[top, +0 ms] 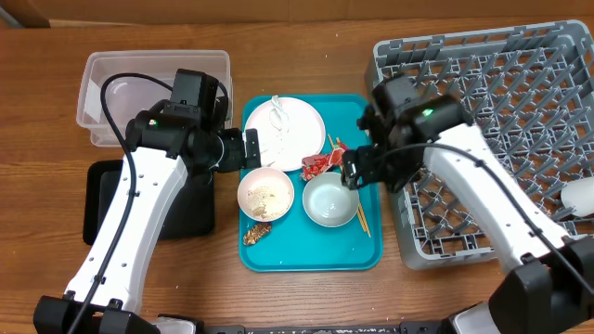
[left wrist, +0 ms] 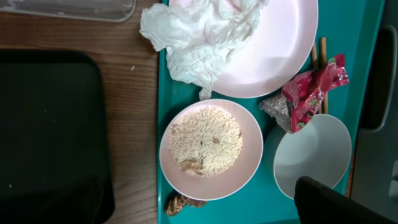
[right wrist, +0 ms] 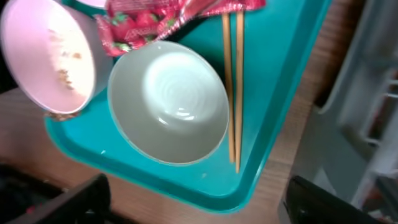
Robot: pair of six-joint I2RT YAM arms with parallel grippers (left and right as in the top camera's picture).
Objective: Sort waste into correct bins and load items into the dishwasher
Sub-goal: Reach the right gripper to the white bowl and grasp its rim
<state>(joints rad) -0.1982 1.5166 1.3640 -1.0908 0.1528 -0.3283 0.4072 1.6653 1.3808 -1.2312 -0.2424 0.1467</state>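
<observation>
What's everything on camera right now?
teal tray: one, teal, centre
plate: one, pinkish-white, tray's far end
napkin: one, white, crumpled on plate
rice bowl: one, pink, tray's left
empty bowl: one, white, tray's right
wrapper: one, red, beside plate
chopsticks: two, wooden, beside empty bowl
food lump: one, brown, by rice bowl
clear tub: one, clear, far left
black tray: one, black, left
dish rack: one, grey, right
left gripper: one, black, tray's left edge
right gripper: one, black, by empty bowl

Robot test bench staged as a kitchen, wooden table [top: 306, 297], teal tray [top: 311, 252] mid-table, grey dish rack [top: 520, 74] right of it, clear tub [top: 97, 83] and black tray [top: 102, 199] left of it.
</observation>
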